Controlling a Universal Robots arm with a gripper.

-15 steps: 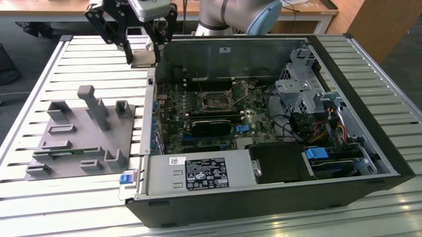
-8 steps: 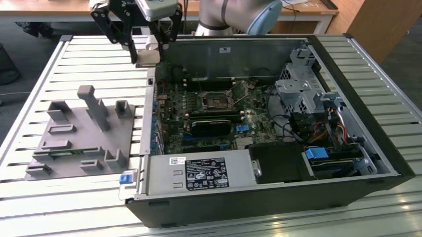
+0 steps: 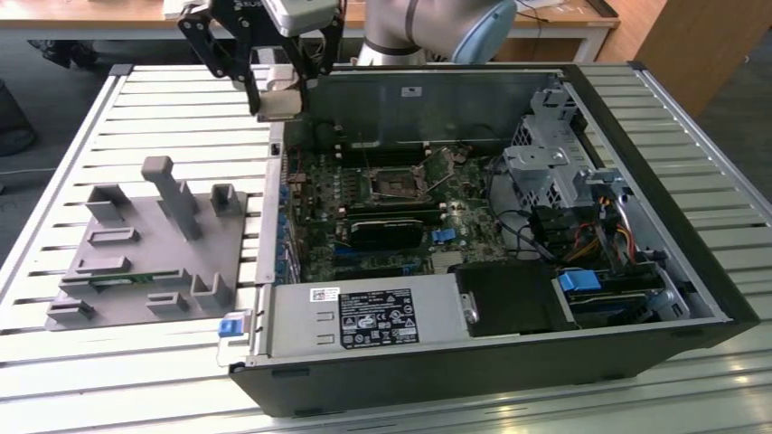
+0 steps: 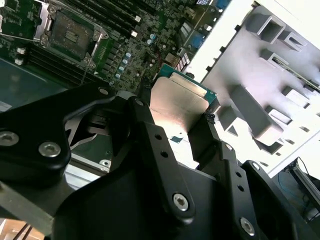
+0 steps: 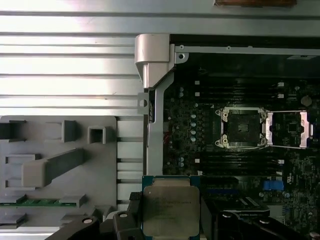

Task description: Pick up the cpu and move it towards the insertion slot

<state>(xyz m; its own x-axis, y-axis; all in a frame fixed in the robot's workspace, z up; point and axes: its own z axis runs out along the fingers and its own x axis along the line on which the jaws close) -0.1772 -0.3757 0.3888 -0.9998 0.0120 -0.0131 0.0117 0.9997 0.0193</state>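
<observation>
Daylight is bright and even; the slatted table (image 3: 145, 99) glares white in both wrist views, while the case interior (image 3: 399, 194) stays dim.

Fixture (image 3: 151, 249) at exterior view's left of case (image 3: 675, 271).

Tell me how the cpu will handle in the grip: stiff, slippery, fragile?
The cpu looks like a thin rigid plate, so probably stiff and light. Its smooth metal top, seen in both wrist views, could be slippery; the gripper clamps its edges, so a small tilt seems possible. Likely fragile underneath, though that side is hidden. It hangs near the case edge, away from the slot.
</observation>
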